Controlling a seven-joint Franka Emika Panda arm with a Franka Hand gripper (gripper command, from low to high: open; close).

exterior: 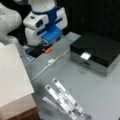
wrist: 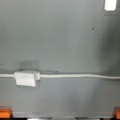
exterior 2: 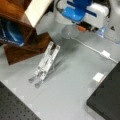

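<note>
White cable [wrist: 75, 76] below pincer [exterior: 48, 49]

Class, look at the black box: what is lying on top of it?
Nothing lies on the black box lid; a small white tag sticks out from its front side. What the box holds is hidden. The tool does not show.

In a front view, the camera is looking down at an angle over the grey matte tabletop [exterior: 100, 92], facing the white and blue robot arm [exterior: 45, 22] at the top. In a front view from a different side, the camera is looking down with the arm [exterior 2: 80, 10] at top. Both front views are sharing the folding silver metal stand [exterior: 65, 100] [exterior 2: 45, 62], the thin white cable [exterior: 42, 70] [exterior 2: 92, 48] and the black rectangular box [exterior: 97, 50] [exterior 2: 107, 97]. The wrist view is hanging close above the tabletop [wrist: 62, 37], facing straight down at the cable [wrist: 80, 76].
</note>
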